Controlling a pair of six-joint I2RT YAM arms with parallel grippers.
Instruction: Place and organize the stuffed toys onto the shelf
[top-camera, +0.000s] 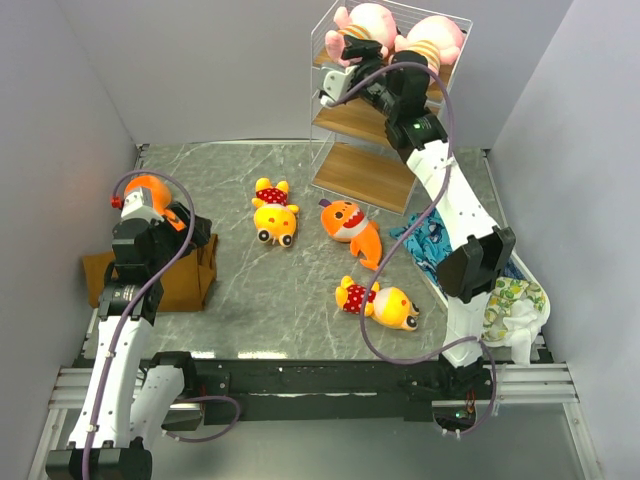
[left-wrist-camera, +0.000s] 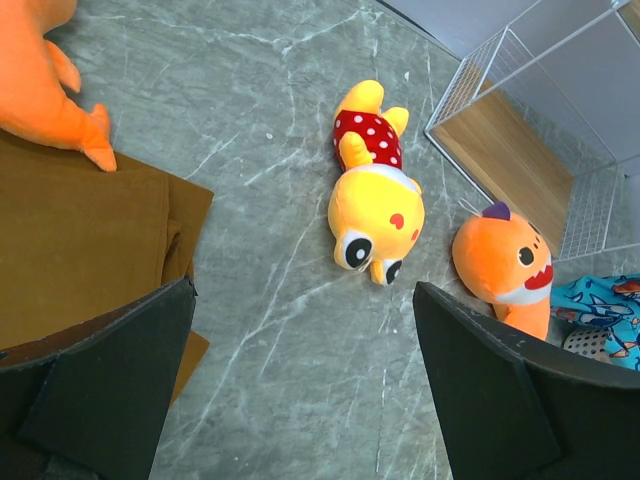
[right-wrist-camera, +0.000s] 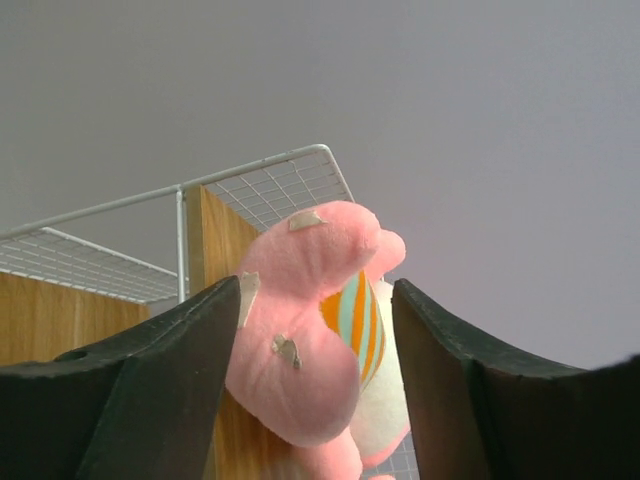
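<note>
brown cloth (top-camera: 192, 283) at left, blue patterned cloth (top-camera: 428, 248) at right

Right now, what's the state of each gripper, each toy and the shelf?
Left gripper: open, empty.
Right gripper: open, either side of one pink toy.
Shelf: upright.
Pink toys: both on its top board.
Yellow toys: both lying on the table.
Fish by shelf: on the table.
Fish by left arm: partly on the brown cloth.
</note>
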